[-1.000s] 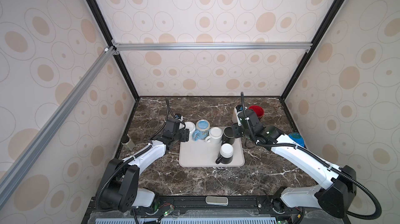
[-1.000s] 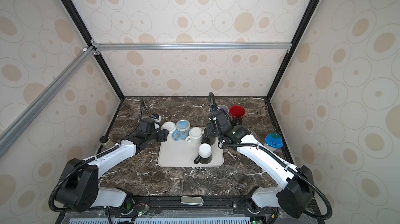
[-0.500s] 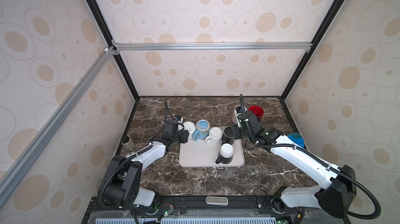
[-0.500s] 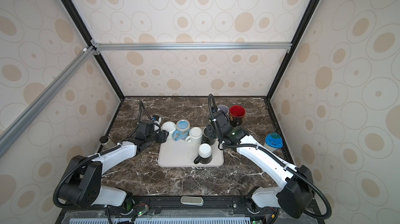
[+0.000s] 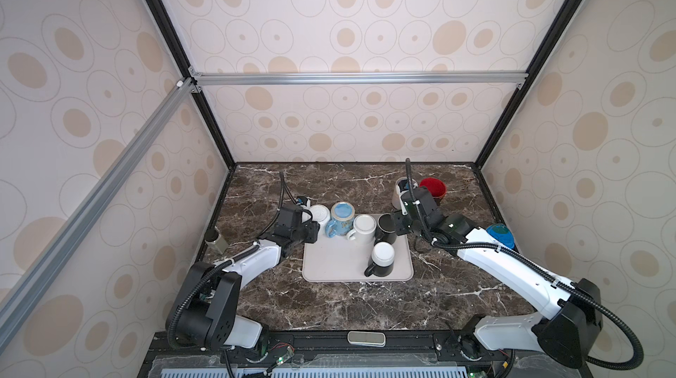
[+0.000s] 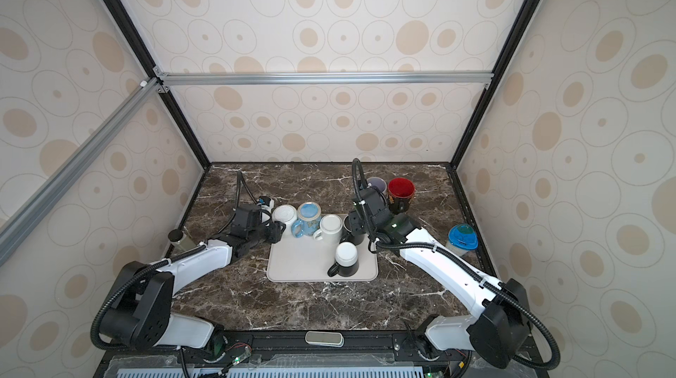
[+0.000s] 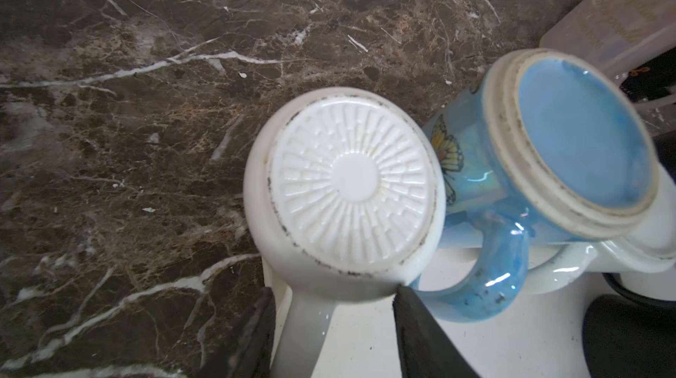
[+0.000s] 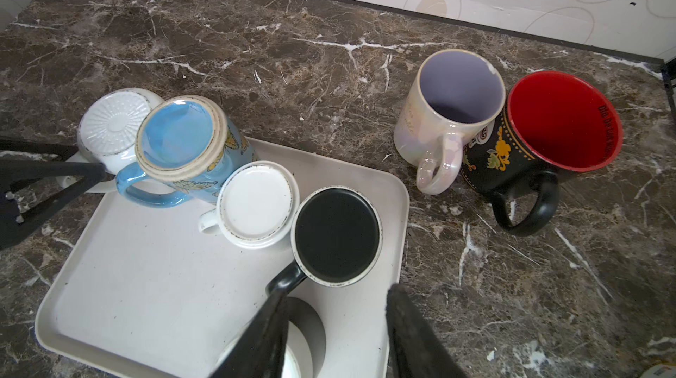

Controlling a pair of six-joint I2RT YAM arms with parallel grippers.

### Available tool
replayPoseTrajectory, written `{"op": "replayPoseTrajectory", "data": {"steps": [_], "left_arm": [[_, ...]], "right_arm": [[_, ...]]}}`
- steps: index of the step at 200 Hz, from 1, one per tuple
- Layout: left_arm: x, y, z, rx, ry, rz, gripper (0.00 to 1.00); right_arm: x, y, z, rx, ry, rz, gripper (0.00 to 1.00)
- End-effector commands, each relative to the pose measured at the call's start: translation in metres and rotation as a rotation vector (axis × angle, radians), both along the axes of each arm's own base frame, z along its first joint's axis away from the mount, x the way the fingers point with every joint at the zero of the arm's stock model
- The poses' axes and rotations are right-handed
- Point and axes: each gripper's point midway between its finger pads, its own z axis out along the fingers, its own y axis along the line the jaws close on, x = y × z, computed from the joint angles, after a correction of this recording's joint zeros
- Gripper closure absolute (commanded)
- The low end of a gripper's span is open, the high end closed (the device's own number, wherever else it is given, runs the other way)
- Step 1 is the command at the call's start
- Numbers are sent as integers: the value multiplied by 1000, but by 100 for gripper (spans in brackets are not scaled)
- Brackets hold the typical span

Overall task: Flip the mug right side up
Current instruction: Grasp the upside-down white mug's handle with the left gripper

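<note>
Handle [image 7: 307, 325] of inverted white mug [image 7: 347, 189] between left hand's [image 7: 333, 295] fingers [image 7: 420, 332]

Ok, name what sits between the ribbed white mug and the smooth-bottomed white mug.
The upside-down blue butterfly mug, beside the ribbed white mug; the right wrist view shows it best.

Beige tray [image 5: 329, 266] sits mid-way across dark marble tabletop [image 5: 347, 306]. Blue-lidded cup [image 5: 500, 235] at 3 o'clock from tray, near right wall. Small dark-capped jar [image 5: 216, 242] at 9 o'clock, near left wall. Circle-patterned back wall [image 5: 347, 127] at 12 o'clock
</note>
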Motion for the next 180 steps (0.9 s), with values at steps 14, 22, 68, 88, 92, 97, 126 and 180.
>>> {"op": "replayPoseTrajectory", "data": {"steps": [14, 22, 68, 88, 92, 97, 126, 180], "left_arm": [[1, 12, -15, 103, 46, 40, 50], [1, 12, -15, 107, 44, 39, 50], [4, 17, -16, 148, 42, 67, 52], [5, 16, -16, 145, 34, 68, 53], [5, 15, -15, 144, 33, 67, 54], [5, 15, -15, 146, 34, 66, 55], [8, 11, -14, 143, 30, 61, 59], [10, 7, -10, 145, 22, 61, 63]], "right_arm": [[1, 6, -4, 11, 13, 6, 54], [1, 7, -5, 12, 14, 7, 54], [2, 8, -7, 13, 19, 7, 55], [2, 8, -8, 13, 20, 6, 55], [2, 9, -8, 13, 22, 7, 55], [3, 9, -8, 13, 22, 7, 55], [2, 9, -9, 12, 21, 7, 55], [1, 11, -13, 20, 34, 14, 56]]}}
